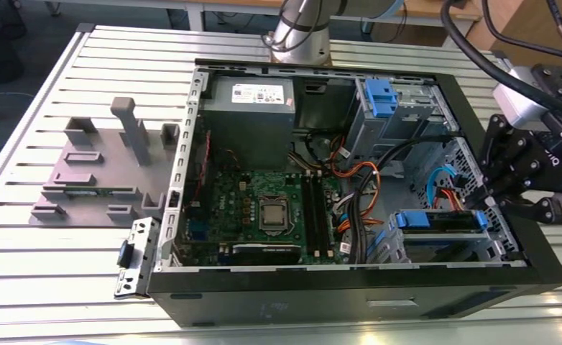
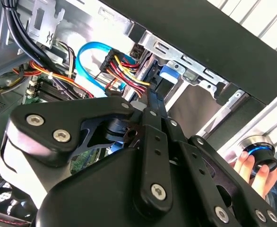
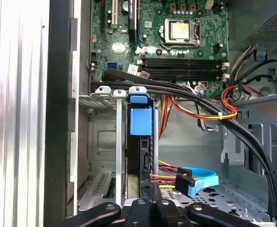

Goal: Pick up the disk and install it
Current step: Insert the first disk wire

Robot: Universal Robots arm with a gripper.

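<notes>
At the exterior view's right edge of the open computer case (image 1: 358,287), which lay on a slatted worktop (image 1: 31,259), the gripper (image 1: 513,200) hung over the case wall beside the lower drive cage (image 1: 435,248). The disk (image 1: 441,220) already stood in that cage, its bright blue bracket uppermost. In the first wrist view the disk (image 3: 141,120) appeared edge-on between the cage's metal rails, directly in line with the gripper (image 3: 151,191). In the second wrist view the jaws of the gripper (image 2: 151,105) were drawn together, with nothing seen between them and their tip just short of the disk (image 2: 171,71). Whether the tip touched the disk's near edge could not be told.

Judged from this, pick-up was finished and the step in hand was the last of installation, with the disk in its slot and the closed jaws placed behind it. Finishing that step would call for a straight push along the rails, without tilting the bracket and clear of the orange and blue cables (image 3: 195,182) lying just beside the slot.

Other features: motherboard (image 1: 261,208), grey power supply (image 1: 252,97), a second blue latch (image 1: 381,93) in the upper cage, a grey fixture (image 1: 108,165) on the worktop, and a person's hand (image 2: 254,172) around a black knob outside the case
</notes>
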